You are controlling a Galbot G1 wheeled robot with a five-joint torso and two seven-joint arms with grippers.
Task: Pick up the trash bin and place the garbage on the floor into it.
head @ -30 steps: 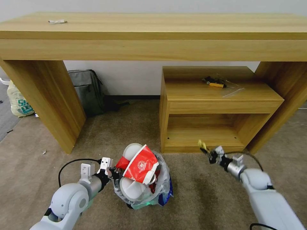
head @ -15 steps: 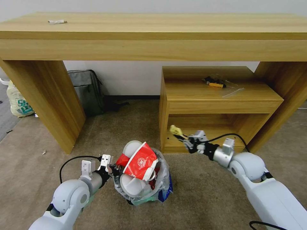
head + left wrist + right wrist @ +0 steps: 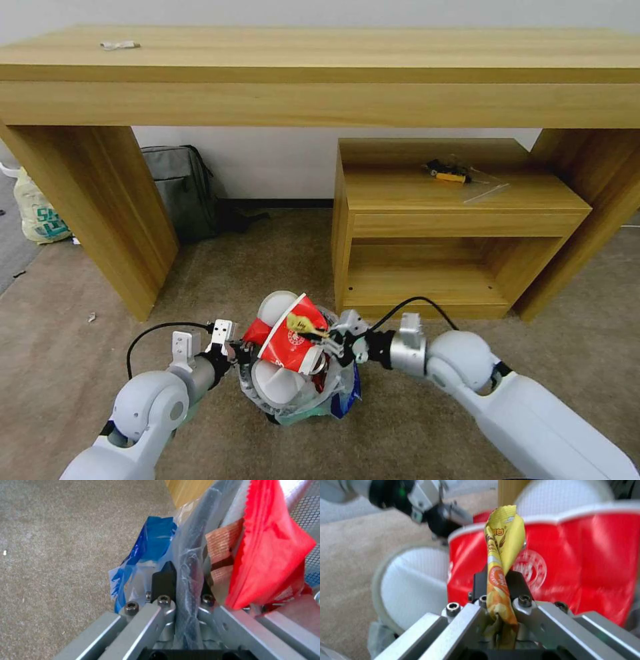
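Observation:
The trash bin [image 3: 335, 383], lined with a crinkly translucent bag with blue print, sits low over the beige floor [image 3: 433, 400]. Garbage is piled above its rim: a red paper cup [image 3: 291, 345] and white slippers [image 3: 275, 392]. My left gripper [image 3: 237, 353] is shut on the bin's left rim; in the left wrist view its black fingers [image 3: 164, 580] pinch the bagged rim [image 3: 190, 562] beside a red wrapper [image 3: 266, 555]. My right gripper [image 3: 331, 341] hangs over the bin's top, shut on a yellow wrapper [image 3: 303, 325]. The right wrist view shows the yellow wrapper [image 3: 501, 552] against the red paper cup [image 3: 586, 562].
A wooden desk [image 3: 320, 73] spans the back, with a low wooden cabinet [image 3: 453, 220] under its right side. A grey backpack [image 3: 181, 190] leans under the desk, and a pale-yellow shopping bag [image 3: 37, 210] stands at far left. A small scrap [image 3: 92, 317] lies on the carpet.
My right arm has swung left from the cabinet's front to over the bin, carrying the yellow wrapper. The left gripper keeps its hold on the rim.

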